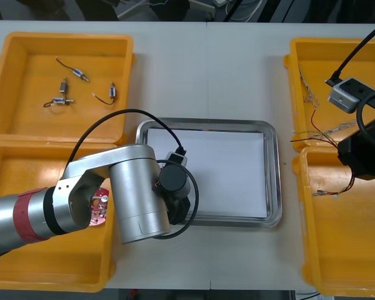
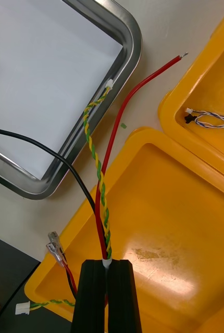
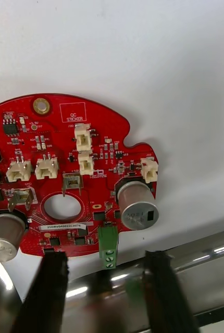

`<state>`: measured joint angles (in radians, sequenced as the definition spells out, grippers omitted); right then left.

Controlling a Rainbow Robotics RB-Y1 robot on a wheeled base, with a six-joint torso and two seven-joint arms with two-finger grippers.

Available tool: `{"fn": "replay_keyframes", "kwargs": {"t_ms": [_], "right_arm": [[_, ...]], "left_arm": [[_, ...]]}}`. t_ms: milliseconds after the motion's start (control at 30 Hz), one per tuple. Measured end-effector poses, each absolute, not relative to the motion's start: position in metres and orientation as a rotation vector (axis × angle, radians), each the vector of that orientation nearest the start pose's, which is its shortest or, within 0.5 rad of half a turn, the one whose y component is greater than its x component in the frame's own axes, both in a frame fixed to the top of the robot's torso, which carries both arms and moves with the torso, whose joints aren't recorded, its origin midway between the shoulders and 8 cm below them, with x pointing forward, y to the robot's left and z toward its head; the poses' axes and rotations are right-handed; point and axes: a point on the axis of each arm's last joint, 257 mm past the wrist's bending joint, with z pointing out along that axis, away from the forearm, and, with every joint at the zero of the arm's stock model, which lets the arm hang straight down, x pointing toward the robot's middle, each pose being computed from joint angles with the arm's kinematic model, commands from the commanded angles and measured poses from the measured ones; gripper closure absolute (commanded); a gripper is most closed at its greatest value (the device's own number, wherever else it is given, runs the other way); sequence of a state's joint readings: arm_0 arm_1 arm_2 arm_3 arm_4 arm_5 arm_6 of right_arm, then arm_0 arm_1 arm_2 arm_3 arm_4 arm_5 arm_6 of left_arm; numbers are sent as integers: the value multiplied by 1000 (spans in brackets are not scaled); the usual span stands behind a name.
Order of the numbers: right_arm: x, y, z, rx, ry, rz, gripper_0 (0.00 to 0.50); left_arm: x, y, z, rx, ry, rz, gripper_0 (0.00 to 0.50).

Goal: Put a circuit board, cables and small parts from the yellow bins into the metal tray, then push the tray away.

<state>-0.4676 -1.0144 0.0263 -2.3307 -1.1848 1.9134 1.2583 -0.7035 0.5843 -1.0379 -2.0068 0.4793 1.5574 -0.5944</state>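
Right jaws, we note, clamp cables [image 2: 98,171] trailing toward the metal tray [image 2: 134,47]; left jaws apart by circuit board [image 3: 70,156].

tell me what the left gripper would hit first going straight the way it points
Most likely the round red circuit board, at its green connector edge, lying in the metal tray just past the open left gripper, though depth is unclear.

I see bright, even overhead light on the table [image 1: 206,69]; the room is dim at twelve o'clock; glare streaks the metal tray [image 3: 206,247] rim.
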Motion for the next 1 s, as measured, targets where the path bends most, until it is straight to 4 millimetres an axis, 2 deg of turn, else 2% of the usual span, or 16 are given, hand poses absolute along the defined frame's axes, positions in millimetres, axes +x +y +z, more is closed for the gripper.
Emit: {"fn": "replay_keyframes", "kwargs": {"t_ms": [300,433,533,667,800,1000], "right_arm": [[359,-260,-114,-761,2620,-53,500],[359,-260,-114,-761,2620,-53,500],[359,-260,-114,-761,2619,-53,500],[360,-258,-114,-764,2614,-44,500],[361,-250,-116,-795,2605,-40,500],[365,-224,-124,-922,2549,-59,500]], "left_arm": [[378,62,-305,427,2651,8,0],[379,57,-297,411,2640,-21,0],[381,53,-285,397,2633,-51,0],[381,59,-264,364,2635,-54,0],[385,69,-242,313,2640,-65,0],[393,97,-214,217,2655,-48,0]]}}
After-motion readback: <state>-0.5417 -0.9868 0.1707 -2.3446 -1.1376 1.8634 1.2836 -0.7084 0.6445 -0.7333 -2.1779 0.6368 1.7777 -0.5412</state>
